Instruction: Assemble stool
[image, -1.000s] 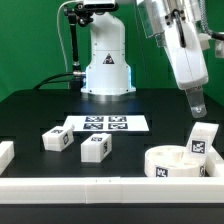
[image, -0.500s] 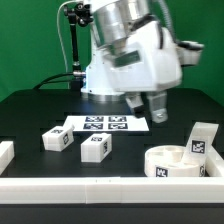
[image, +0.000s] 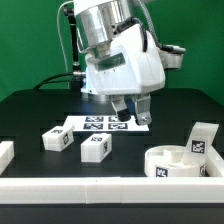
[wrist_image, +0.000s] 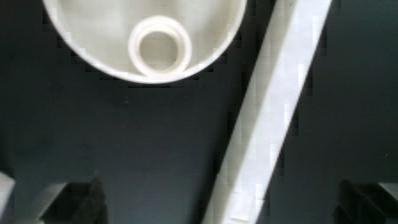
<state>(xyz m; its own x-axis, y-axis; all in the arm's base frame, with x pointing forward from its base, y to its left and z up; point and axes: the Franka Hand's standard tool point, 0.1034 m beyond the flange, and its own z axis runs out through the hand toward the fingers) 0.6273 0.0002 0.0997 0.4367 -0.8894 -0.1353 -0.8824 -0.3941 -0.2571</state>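
Exterior view shows the end effector (image: 132, 110) hanging over the marker board (image: 90, 124), spread apart and holding nothing. The round seat (image: 172, 163) sits on the counter (image: 25, 120), near and to the right. A standing leg (image: 202, 139) is in it. I cannot tell if they are joined. A left leg (image: 55, 140) and a middle leg (image: 95, 148) lie loose. I think most of the building is left to do.

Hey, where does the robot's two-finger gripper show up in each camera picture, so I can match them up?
Exterior view: the white two-finger gripper hangs open near the picture's middle, its tips by the thin flat white marker board.
Wrist view: its two blurred dark fingers show, wide apart, gripping nothing.
Shared landmark: the black table top, below the gripper in both.
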